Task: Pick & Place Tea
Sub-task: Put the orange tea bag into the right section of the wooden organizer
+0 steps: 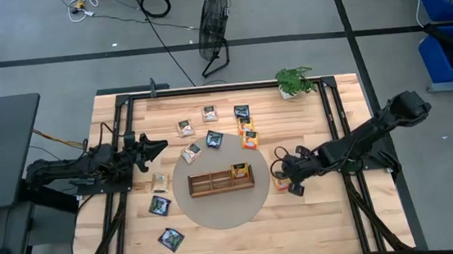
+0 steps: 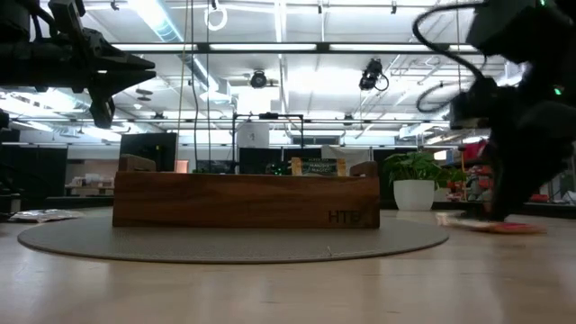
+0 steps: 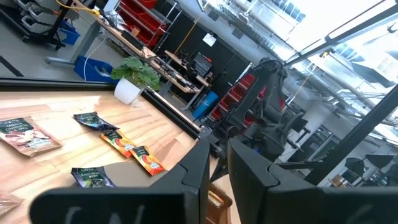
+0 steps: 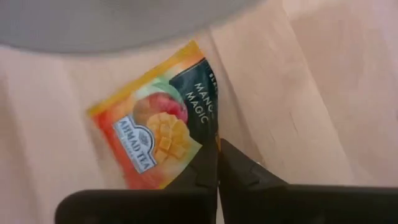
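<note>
The right gripper (image 4: 217,163) is low over the table (image 1: 317,218), just right of the round grey mat (image 1: 218,214). Its two dark fingers (image 4: 202,168) are pressed close together, and their tips touch the edge of an orange tea sachet (image 4: 163,134) with a mango picture on it. The sachet lies flat on the wood, and it is hard to tell if the fingers truly pinch it. From above, this orange tea sachet (image 1: 282,185) peeks out beside the gripper (image 1: 289,179). On the mat stands the long wooden tray (image 1: 211,183), and one orange sachet (image 1: 239,172) stands in its right end box. More tea lies behind the tray: two orange ones (image 1: 249,135), some dark ones (image 1: 213,139) and some pale ones (image 1: 185,127). Three more sachets (image 1: 160,204) lie left of the mat, toward the front. The left gripper (image 1: 156,147) waits up in the air at the left side of the table, with only a thin gap between its fingers (image 3: 249,174). A small green plant in a white pot (image 1: 294,81) sits at the far edge of the table.
</note>
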### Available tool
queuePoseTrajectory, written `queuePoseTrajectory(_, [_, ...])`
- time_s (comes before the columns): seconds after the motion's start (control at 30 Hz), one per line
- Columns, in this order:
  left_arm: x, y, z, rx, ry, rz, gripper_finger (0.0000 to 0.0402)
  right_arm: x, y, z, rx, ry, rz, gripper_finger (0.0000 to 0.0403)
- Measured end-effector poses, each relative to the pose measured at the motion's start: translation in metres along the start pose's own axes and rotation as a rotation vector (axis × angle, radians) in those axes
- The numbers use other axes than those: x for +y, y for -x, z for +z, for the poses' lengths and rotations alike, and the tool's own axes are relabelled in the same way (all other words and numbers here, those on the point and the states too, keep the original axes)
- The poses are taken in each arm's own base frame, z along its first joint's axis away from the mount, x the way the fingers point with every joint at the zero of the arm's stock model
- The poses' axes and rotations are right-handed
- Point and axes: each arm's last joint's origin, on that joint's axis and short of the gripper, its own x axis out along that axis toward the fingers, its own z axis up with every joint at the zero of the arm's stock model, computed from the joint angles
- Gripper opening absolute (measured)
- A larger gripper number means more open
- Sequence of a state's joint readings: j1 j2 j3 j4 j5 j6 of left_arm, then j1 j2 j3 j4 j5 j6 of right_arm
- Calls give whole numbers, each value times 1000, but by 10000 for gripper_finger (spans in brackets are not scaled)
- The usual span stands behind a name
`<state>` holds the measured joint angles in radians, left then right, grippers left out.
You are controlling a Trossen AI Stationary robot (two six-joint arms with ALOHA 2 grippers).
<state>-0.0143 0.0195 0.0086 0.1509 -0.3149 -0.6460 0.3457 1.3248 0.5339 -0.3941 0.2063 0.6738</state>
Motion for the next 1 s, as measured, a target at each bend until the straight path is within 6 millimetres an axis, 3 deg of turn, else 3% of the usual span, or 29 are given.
queuePoseTrajectory(0.63, [0,0,0,4,-5,3,60,32,66,52,-200,100,-118,0])
queuePoseTrajectory(0.83, [0,0,0,5,-5,3,60,44,87,79,-374,201,-115,0])
queuePoseTrajectory(1.0, [0,0,-1,5,-5,4,60,51,92,98,-528,186,-19,0])
